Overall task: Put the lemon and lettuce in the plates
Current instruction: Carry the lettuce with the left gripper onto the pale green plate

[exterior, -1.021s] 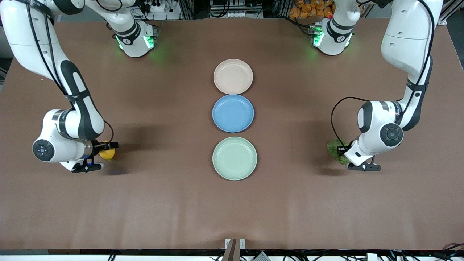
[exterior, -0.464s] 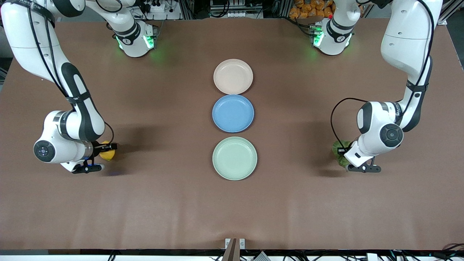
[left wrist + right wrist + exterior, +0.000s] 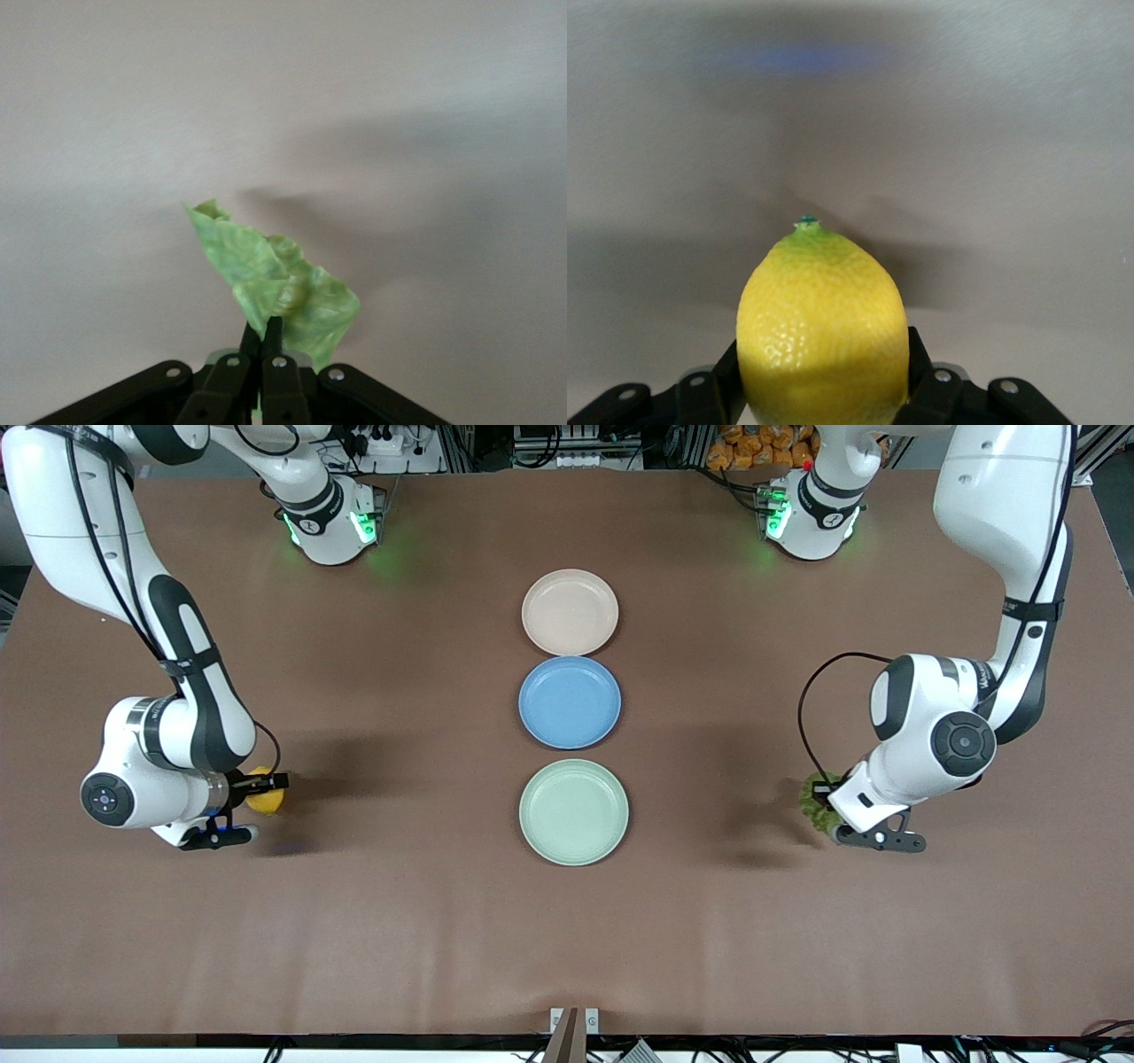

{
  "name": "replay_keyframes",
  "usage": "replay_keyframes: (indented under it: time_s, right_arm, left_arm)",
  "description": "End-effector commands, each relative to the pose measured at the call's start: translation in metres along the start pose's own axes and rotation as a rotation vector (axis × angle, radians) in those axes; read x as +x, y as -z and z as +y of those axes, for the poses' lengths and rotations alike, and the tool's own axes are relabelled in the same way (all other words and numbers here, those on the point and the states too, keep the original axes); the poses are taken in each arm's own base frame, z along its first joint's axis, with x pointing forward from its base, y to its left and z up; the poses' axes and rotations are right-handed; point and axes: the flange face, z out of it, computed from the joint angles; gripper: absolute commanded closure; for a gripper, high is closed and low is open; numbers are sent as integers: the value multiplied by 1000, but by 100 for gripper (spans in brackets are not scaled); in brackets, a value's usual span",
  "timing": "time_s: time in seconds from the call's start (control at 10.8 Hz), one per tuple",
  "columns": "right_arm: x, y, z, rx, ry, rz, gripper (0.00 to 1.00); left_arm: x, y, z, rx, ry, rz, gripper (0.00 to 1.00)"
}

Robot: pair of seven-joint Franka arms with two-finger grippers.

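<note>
Lemon (image 3: 822,332) clamped between the right gripper (image 3: 251,795) fingers (image 3: 924,390), over the bench (image 3: 354,921) toward the right arm's end; lettuce (image 3: 275,283) pinched in the closed fingers (image 3: 263,350) of the left gripper (image 3: 831,808), hanging over the bench toward the left arm's end, shadow beneath it in the left wrist view. Three plates in a row mid-bench, all holding nothing: beige-pink plate (image 3: 570,612) farthest from the front camera, blue plate (image 3: 570,702) in the middle with its rim just beside the beige-pink one, mint green plate (image 3: 573,812) nearest. Both held items well apart from the plates.
</note>
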Motion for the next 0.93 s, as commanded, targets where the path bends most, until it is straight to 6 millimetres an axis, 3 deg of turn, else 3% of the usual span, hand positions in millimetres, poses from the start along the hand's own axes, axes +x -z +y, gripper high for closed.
replay_keyframes:
  time_s: [0.0,0.19,0.56,0.65,0.74,0.84]
  right_arm:
    - [-14,28,-34,64,-30,-51,100]
    - [-26,43,-63,55,-31,-63,100]
    - [-57,64,-149,38,-127,-55,100]
    - [-61,62,-161,59,-145,-65,100]
    - [-66,62,-172,70,-163,-70,100]
    - [-72,62,-185,75,-177,-74,100]
  left_arm:
    - [14,39,49,-22,-52,17,100]
    - [19,49,97,-38,-86,38,100]
    - [28,44,200,-66,-106,74,100]
    - [29,39,230,-82,-121,83,100]
    - [19,32,273,-109,-91,104,100]
    - [15,20,298,-131,-33,133,100]
